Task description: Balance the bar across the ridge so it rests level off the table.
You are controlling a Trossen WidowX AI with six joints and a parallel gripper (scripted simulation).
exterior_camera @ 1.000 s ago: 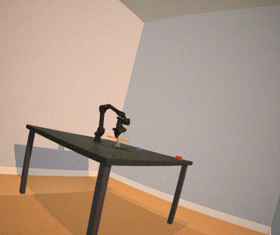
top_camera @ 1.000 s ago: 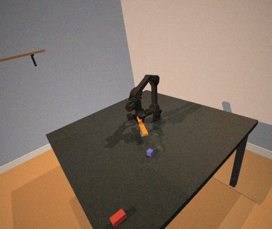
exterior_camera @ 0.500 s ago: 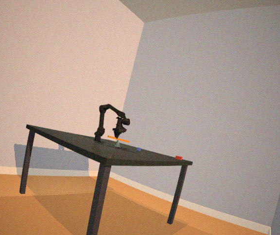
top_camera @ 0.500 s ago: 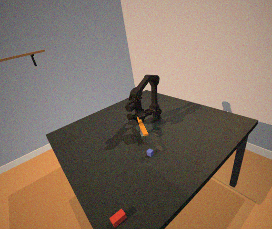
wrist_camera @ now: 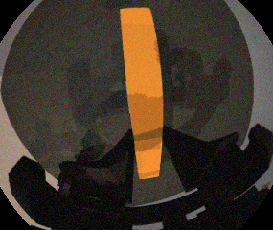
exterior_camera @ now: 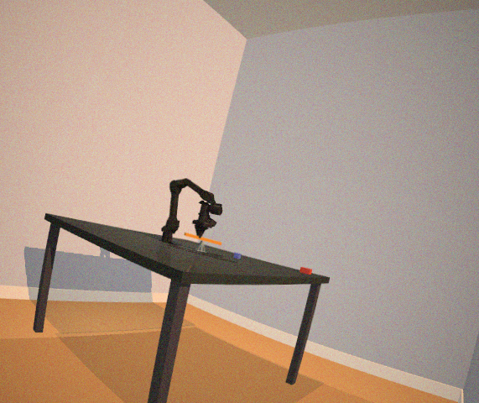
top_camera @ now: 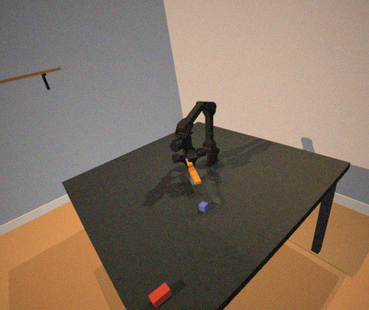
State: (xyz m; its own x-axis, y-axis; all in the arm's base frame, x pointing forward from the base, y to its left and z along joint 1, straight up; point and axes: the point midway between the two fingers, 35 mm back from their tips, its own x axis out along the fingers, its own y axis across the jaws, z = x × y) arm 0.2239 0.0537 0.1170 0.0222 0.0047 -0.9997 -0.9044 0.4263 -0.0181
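Orange bar pinched above the pale ridge

The orange bar is in the air, just over the pale ridge; whether they touch, I cannot tell. The claw is closed on it, one finger at each long side. I judge the bar stiff and rather light, perhaps a little slippery on its flat faces. It should be held by the sides near its middle – a grip far off the centre may let one end drop at release.

Its long axis points outward from the arm, roughly toward the blue cube, and crosses over the ridge. Farther along the bench lies a red block – well apart.
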